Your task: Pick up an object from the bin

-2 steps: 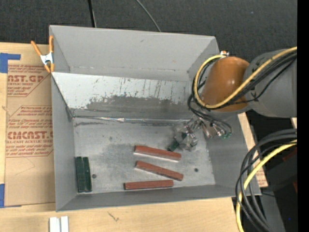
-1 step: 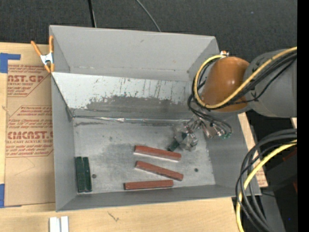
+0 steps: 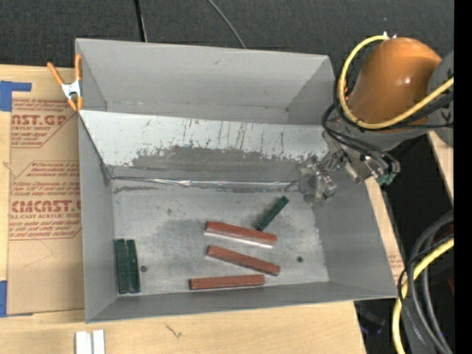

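Small dark green bar (image 3: 271, 213) lies tilted, right of centre.

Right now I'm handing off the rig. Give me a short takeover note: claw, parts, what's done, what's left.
Claw: over the right rear corner of the bin floor, with nothing visibly in it.
Things: a small dark green stick lies tilted, nearest the claw and apart from it. Three red-brown bars lie mid-floor. Two dark green bars lie side by side at the front left.
Done: nothing has been picked.
Left: the whole pick. The green stick is probably the easiest target.
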